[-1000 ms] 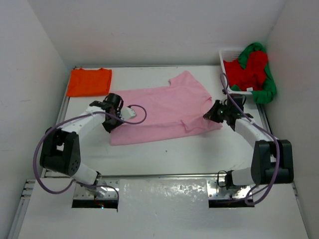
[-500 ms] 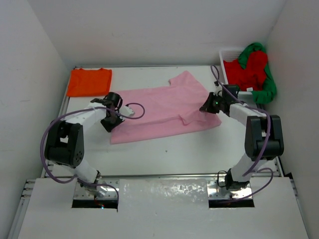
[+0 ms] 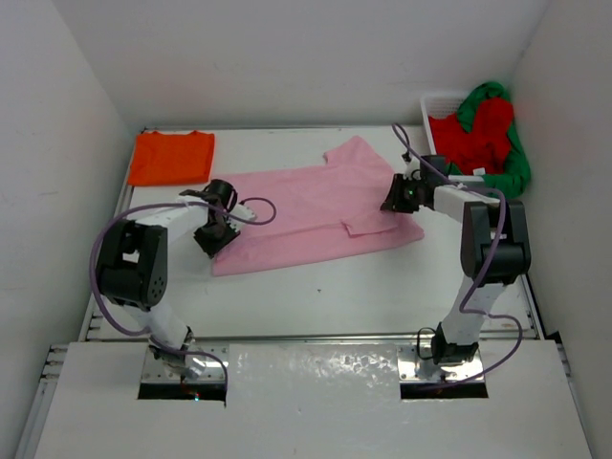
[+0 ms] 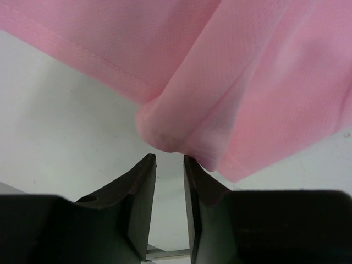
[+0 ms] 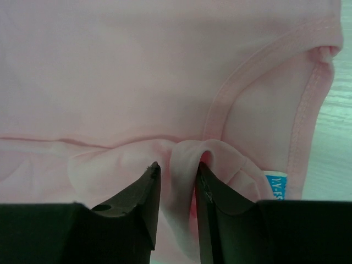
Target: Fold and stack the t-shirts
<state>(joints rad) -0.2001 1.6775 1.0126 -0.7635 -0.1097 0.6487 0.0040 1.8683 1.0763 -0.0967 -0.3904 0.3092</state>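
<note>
Left pincer [image 4: 169, 158] narrowly spread, pink t-shirt [image 4: 247, 66] just beyond its tips on the counter [image 4: 55, 126]; right pincer [image 5: 177, 166] likewise spread around a slack fold: one fold seems laid, next needs fresh grips

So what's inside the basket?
A red shirt and a green shirt, bunched together and spilling over the rim of the basket. Anything beneath them, including the basket's floor, is covered and cannot be seen.

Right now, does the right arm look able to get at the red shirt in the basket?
Probably yes. The red shirt lies on top in the basket, just beyond the right gripper, with nothing between. A fold of the pink shirt sits between its fingers, so that must drop first.
</note>
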